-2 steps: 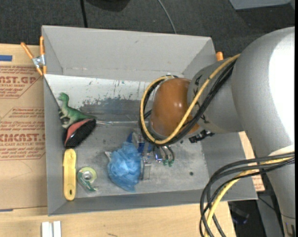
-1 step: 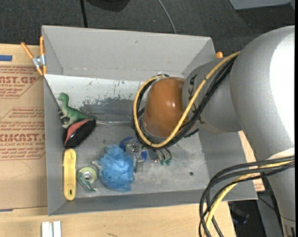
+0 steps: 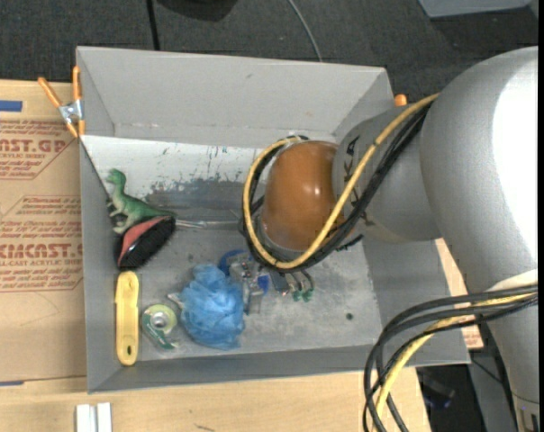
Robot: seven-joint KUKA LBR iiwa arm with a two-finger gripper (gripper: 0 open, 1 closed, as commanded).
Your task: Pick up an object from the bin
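My gripper (image 3: 274, 286) hangs below the orange wrist cover, low over the middle of the bin floor. Its fingers stand open, and I see nothing between them. The left finger (image 3: 252, 283) is right at the edge of a crumpled light-blue fluffy lump (image 3: 213, 309), which lies just left of the gripper. A small roll of green tape (image 3: 160, 320) lies left of the blue lump, near the front wall.
A yellow flat bar (image 3: 127, 317) lies along the left wall. Above it are a black and red oval thing (image 3: 144, 240) and a green toy dinosaur (image 3: 124, 202). The arm and its cables cover the bin's right half.
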